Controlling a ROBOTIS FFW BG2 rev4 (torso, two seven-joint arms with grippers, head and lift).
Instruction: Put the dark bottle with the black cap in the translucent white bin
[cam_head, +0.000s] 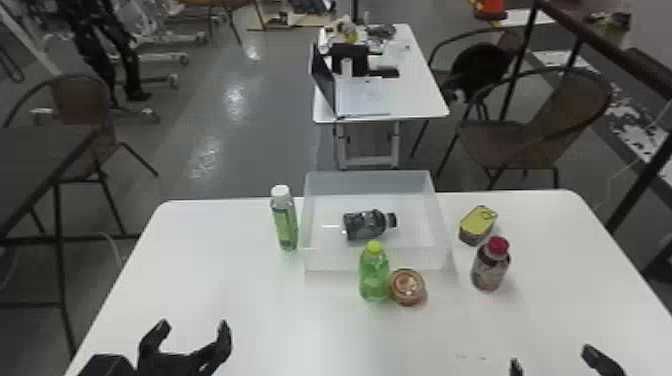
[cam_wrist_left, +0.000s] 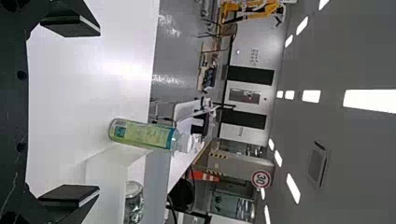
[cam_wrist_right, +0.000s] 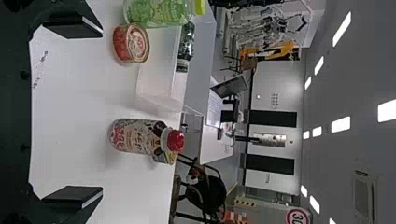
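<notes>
The dark bottle with the black cap (cam_head: 365, 224) lies on its side inside the translucent white plastic bin (cam_head: 327, 260), as the head view shows. Its cap points to the right. The bin sits on the white table (cam_head: 215, 275). A tall, clear bottle of green stuff with a white cap (cam_head: 285, 222) stands just left of the bin. In front of the bin are a green plastic bottle with a lime cap (cam_head: 374, 275) and, right beside it, a round reddish tin (cam_head: 407, 287). To the right are a small yellow-topped can (cam_head: 478, 225) and a brown bottle with a red cap (cam_head: 491, 265). The left gripper (cam_head: 193, 327) and right gripper (cam_head: 554, 360) are near the bottom edge.

In the left wrist view, the left gripper (cam_wrist_left: 99, 111) has its black fingers spread wide. One end of the dark bottle shows in the bin.

In the right wrist view, the right gripper (cam_wrist_right: 102, 112) has its fingers spread wide too. The dark bottle is in the bin there.
</notes>
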